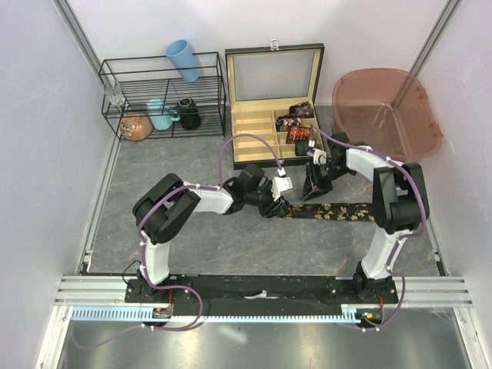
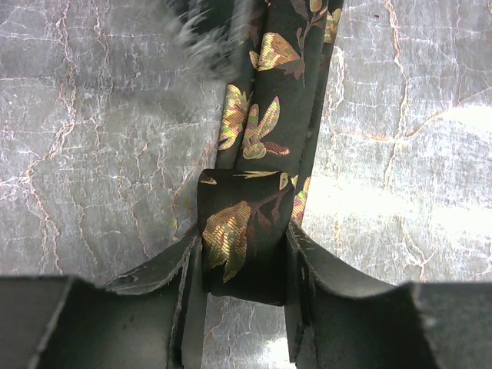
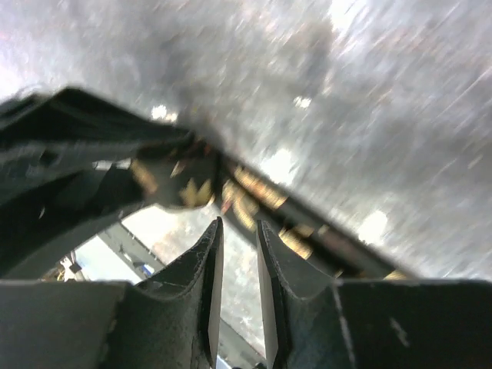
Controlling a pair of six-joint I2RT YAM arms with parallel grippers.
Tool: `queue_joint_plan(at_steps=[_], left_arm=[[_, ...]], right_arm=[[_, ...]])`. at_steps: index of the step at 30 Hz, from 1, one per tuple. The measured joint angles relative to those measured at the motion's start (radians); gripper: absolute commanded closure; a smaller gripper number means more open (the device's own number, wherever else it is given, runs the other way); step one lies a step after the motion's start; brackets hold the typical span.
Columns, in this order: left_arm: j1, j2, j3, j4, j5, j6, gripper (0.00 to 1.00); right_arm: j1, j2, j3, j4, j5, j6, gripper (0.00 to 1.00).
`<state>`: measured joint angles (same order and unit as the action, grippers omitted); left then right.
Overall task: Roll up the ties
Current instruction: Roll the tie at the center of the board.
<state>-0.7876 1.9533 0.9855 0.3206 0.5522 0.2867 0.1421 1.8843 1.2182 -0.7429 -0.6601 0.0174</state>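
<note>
On the grey marbled counter [image 1: 192, 238], an open wooden box [image 1: 254, 142] holds several rolled ties [image 1: 300, 127] in its right-hand compartments. A dark floral tie [image 1: 338, 212] lies flat between the arms, its curled left end clamped by the left end effector [image 1: 280, 206]. The right end effector [image 3: 238, 231] hovers just above, fingers slightly parted, gripping nothing.

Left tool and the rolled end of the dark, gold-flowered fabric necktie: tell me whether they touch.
Touching. The left wrist view shows the fingers of the left tool pressed against both sides of the rolled end of the dark, gold-flowered fabric necktie.
</note>
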Motion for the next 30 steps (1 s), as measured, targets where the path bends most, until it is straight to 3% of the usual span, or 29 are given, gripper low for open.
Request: queue_joint_plan(at_steps=[9,30], left_arm=[[0.001,0.0,0.022,-0.043,0.002,0.001,0.98],[0.056,-0.044,-0.002,0.011,0.206,0.021,0.96]], right_arm=[[0.019,-0.025,-0.129,-0.021,0.0,0.013,0.72],[-0.01,0.043,-0.118,-0.036,0.002,0.114,0.73]])
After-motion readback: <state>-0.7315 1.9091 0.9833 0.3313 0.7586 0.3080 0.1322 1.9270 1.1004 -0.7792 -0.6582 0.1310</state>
